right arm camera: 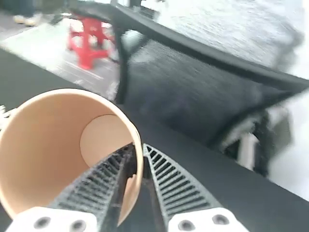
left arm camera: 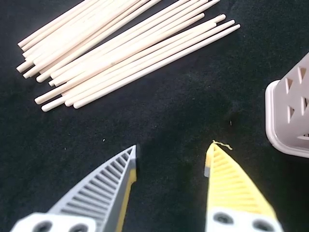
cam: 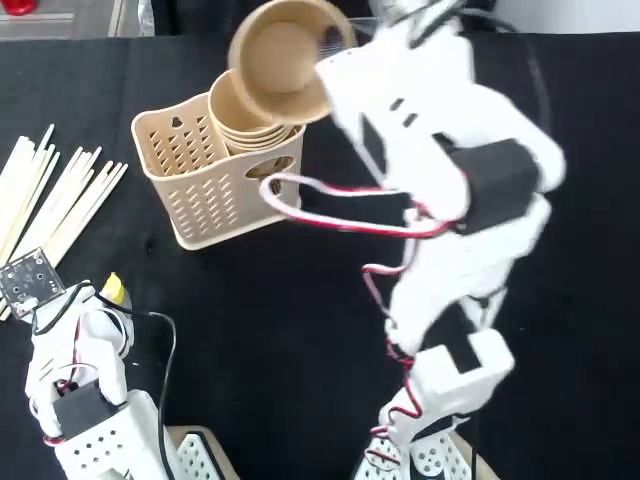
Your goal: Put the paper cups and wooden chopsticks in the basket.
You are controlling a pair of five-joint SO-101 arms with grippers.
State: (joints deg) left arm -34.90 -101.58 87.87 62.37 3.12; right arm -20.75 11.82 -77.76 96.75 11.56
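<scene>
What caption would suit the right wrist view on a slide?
Right gripper with jaws shut on the wall of a paper cup, one inside, one outside.

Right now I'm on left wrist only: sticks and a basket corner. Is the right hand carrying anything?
Observer: Yes, the right hand is shut on a cup, one finger inside its rim.
Operator: Where's the cup relative to the basket?
Observer: Tipped on its side, over the basket's far side in the high view.
Operator: Anything in the basket already?
Observer: A stack of cups stands in it.
</scene>
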